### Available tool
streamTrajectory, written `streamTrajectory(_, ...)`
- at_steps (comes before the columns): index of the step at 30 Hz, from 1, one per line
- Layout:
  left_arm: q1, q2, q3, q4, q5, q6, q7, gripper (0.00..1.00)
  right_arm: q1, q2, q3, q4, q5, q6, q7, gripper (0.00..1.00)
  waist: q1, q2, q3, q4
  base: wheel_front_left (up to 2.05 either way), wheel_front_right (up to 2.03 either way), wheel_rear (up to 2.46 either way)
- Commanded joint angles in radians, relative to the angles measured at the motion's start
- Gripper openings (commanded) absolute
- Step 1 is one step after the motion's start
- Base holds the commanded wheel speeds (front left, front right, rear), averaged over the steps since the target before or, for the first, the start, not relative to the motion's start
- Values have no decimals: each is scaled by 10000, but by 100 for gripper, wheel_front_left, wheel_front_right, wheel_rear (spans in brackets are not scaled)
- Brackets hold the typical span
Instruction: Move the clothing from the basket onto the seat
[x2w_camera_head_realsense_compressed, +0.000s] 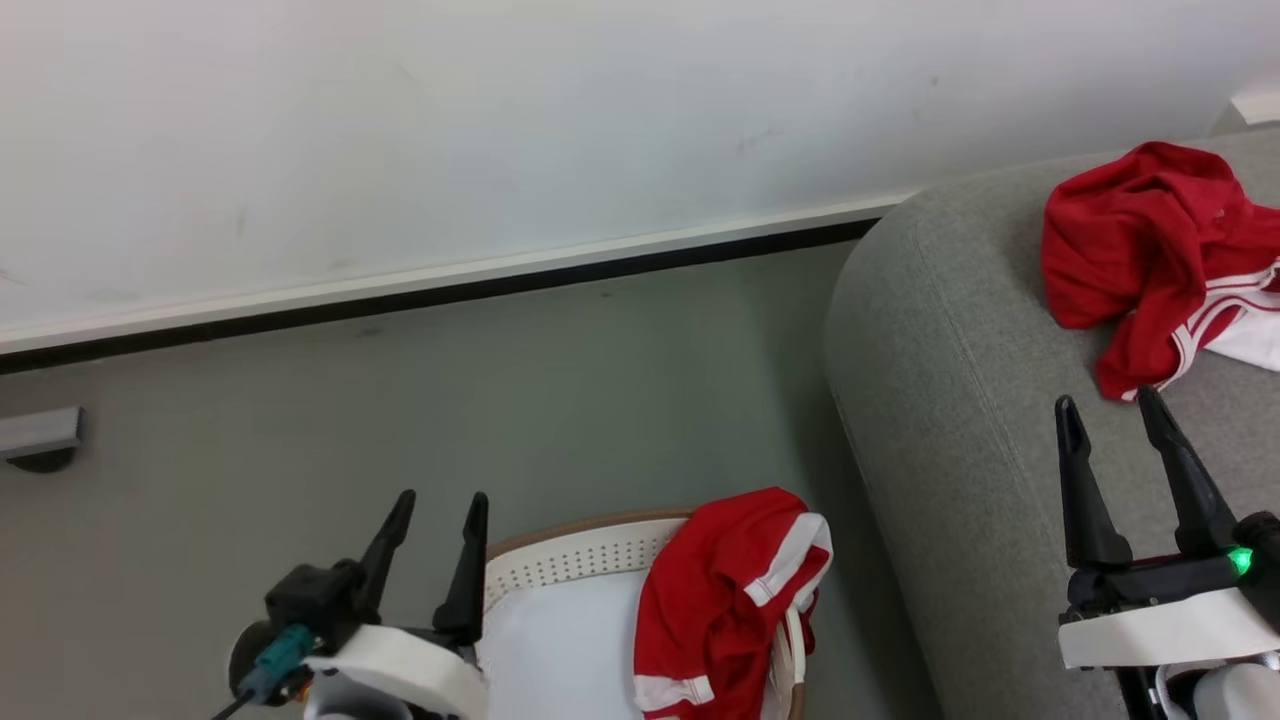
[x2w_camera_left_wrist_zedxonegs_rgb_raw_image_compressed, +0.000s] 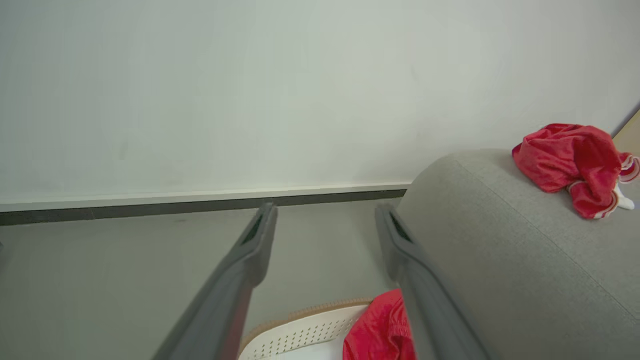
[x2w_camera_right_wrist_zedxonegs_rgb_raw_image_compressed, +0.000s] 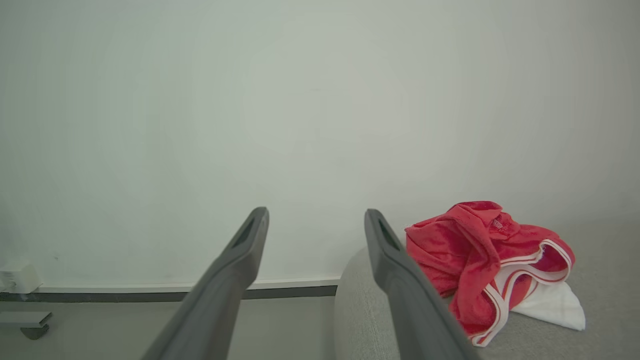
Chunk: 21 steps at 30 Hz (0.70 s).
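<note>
Pale wall (x2w_camera_head_realsense_compressed: 500, 120), grey-green floor (x2w_camera_head_realsense_compressed: 450, 400) below. On the grey seat (x2w_camera_head_realsense_compressed: 950, 400) lies one red garment (x2w_camera_head_realsense_compressed: 1140, 240); the other red garment (x2w_camera_head_realsense_compressed: 720, 600) drapes over the basket (x2w_camera_head_realsense_compressed: 570, 555) rim. Fingers spread wide on the left gripper (x2w_camera_head_realsense_compressed: 442, 497) and the right gripper (x2w_camera_head_realsense_compressed: 1106, 398), both empty.

The basket (x2w_camera_head_realsense_compressed: 580, 560) is cut off at the bottom edge, and so is the red garment (x2w_camera_head_realsense_compressed: 720, 600) draped over its rim. The sofa (x2w_camera_head_realsense_compressed: 950, 400) runs off the right edge, which cuts the second red garment (x2w_camera_head_realsense_compressed: 1150, 240) lying on it too.
</note>
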Motion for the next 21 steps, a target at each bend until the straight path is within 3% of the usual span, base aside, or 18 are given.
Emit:
streamTrajectory(1,-184,141,-103,176,108,-25,-10,100,-148,-40,-66,-74,-86,-22,1,100,-1,-1,266,-258,0,0,0)
streamTrajectory(8,-981,279,-1123,1860,104,-71,-8,100,-334,23,-437,-213,-104,-22,1,100,-1,-1,775,-864,0,0,0)
streamTrajectory(21,-2850,600,-3289,4571,-1085,-67,622,100,-664,-146,-827,-560,-172,-22,2,100,-1,-1,2042,-1857,0,0,0)
